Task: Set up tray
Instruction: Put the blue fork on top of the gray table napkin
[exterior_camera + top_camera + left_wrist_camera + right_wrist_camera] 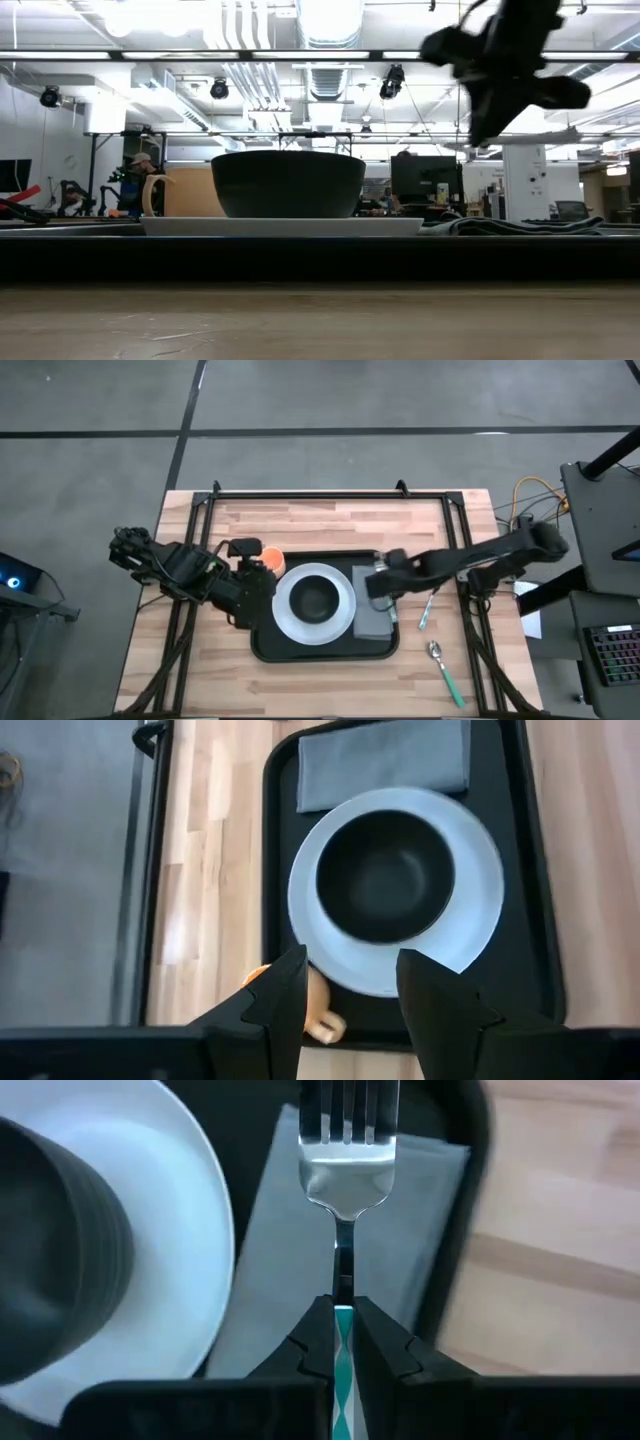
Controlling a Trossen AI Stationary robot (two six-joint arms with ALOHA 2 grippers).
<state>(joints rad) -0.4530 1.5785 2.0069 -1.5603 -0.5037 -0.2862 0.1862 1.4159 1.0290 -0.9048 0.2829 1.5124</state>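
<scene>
The black tray [325, 650] lies mid-table. On it rests a white plate [345, 622] holding a black bowl [316, 598], and a grey napkin [373, 622] lies flat to the plate's right. My right gripper [378, 582] is above the napkin [290, 1250], shut on a teal-handled fork [347, 1170]. My left gripper [350, 985] is open and empty above the tray's left end, over the plate's rim [400, 975]. An orange cup [270, 558] stands in the tray's far left corner, beside that gripper. My right gripper pinches the fork between its two fingers where the teal handle meets the metal neck [343, 1312]. The fork runs in line with the fingers, its tines [348, 1110] out past the fingertips. It is lifted clear, above the napkin.
A green-handled spoon [443, 668] and a second slim utensil [426, 610] lie on the wooden table right of the tray. A black frame [300, 492] runs round the table's far and side edges. In the low view the wooden table top fills the foreground.
</scene>
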